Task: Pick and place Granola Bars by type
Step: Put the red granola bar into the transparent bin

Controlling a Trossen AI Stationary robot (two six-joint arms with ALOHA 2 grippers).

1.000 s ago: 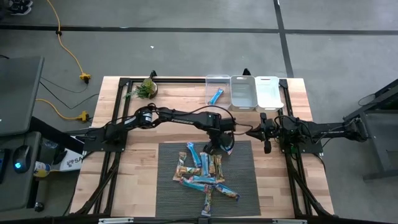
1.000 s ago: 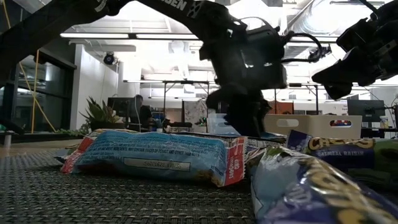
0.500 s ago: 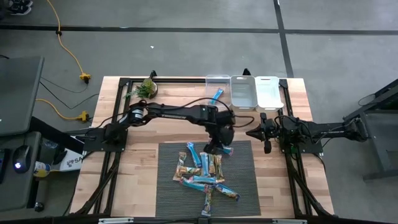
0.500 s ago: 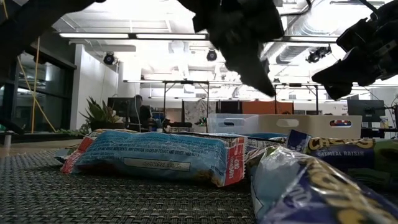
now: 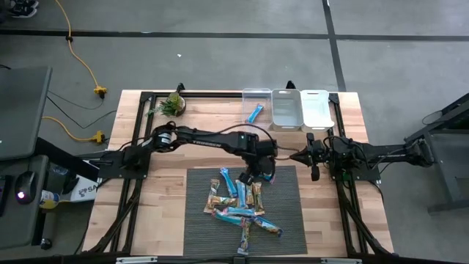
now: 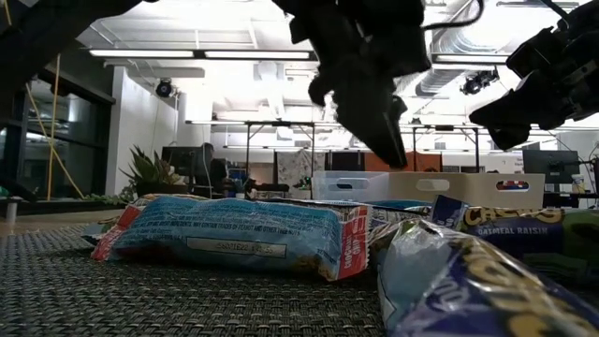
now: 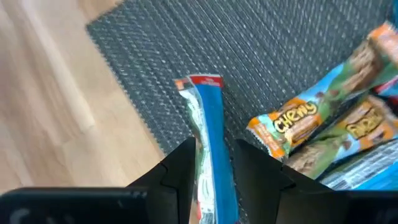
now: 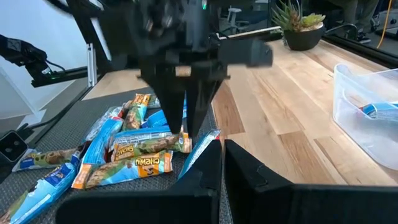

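Several wrapped granola bars, blue ones and green-orange Chewy ones, lie heaped on a dark woven mat. My left gripper hangs low over the mat's far right corner and is partly open and empty above one blue bar. That bar shows just right of the fingers in the high view. In the low view the left gripper slants down toward the right, clear of the mat. My right gripper is shut and waits right of the mat. The blue bar lies on the mat below my left gripper's two fingers, which slant down from above toward the table's right. The bar lies beneath the fingers and leaves the gap empty. Its red crimped end shows past the fingertips, on the mat.
Three bins stand in a row at the far edge: a clear one holding a blue bar, a grey one and a white one. A small plant sits far left. Bare wood surrounds the mat.
My left gripper has risen from the mat's far right corner, where its fingers stood low a second ago. It has tipped so that its fingers slant toward the right, then come down a little. The right arm has kept still.
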